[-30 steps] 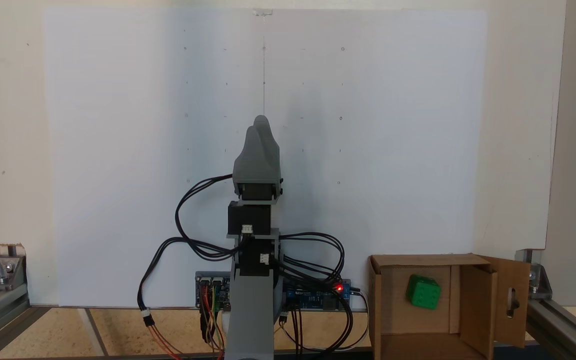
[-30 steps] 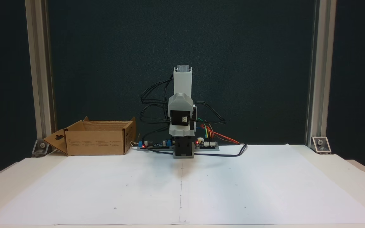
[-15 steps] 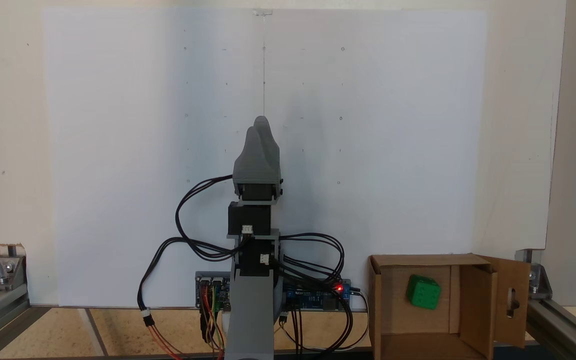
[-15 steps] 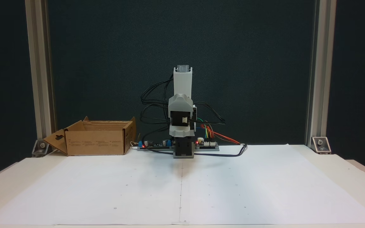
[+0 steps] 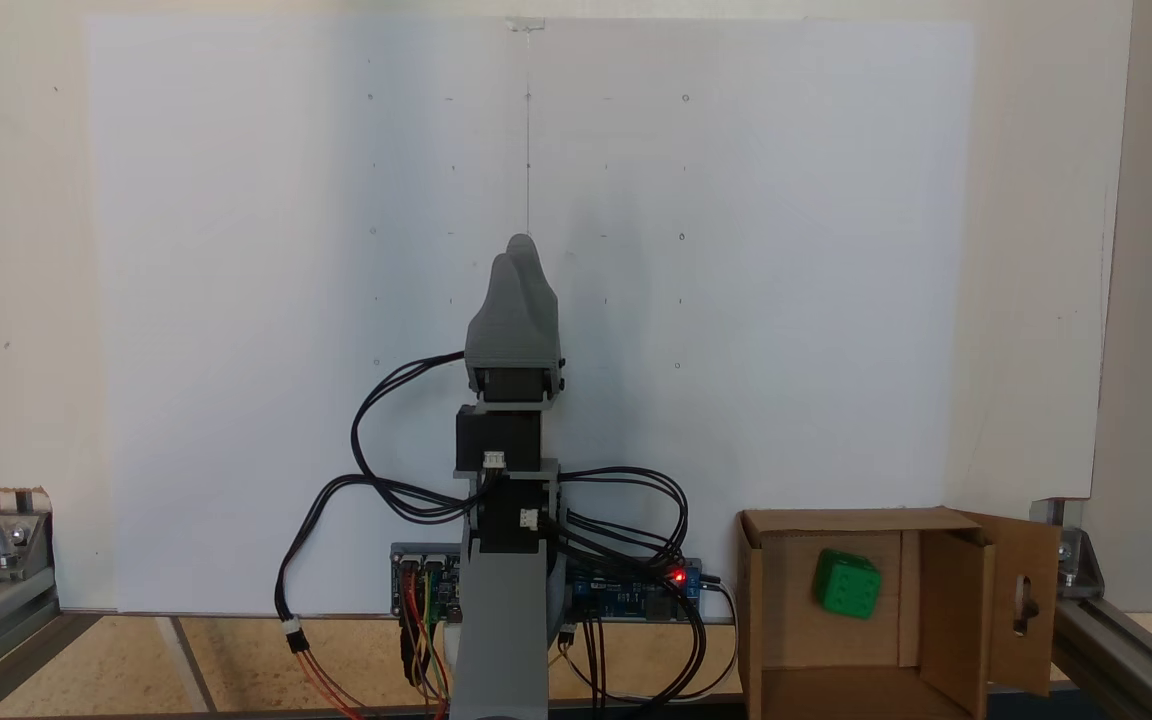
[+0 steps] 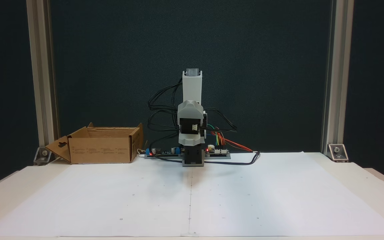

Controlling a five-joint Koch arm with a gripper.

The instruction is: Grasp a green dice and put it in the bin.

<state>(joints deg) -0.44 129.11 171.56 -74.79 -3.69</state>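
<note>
In a fixed view from above, the tool point(image 5: 519, 250) points toward 12 o'clock over the white bench point(image 5: 236, 300), its two tips partly open and holding nothing. At 4 o'clock from it, the green dice point(image 5: 847, 584) lies inside the cardboard bin point(image 5: 751, 600).

Bright green dice point(image 5: 846, 584), brown cardboard bin point(image 5: 941, 610), grey gripper point(image 5: 519, 247), white paper sheet point(image 6: 192, 196).

1. One fixed view looks steeply down from above and behind the arm point(image 5: 501, 520), bin point(image 5: 946, 620) at 4 o'clock.
2. The other faces the arm point(image 6: 192, 133) level, farther off, bin point(image 6: 102, 150) at 9 o'clock.
3. Both share the paper point(image 5: 236, 300).
</note>
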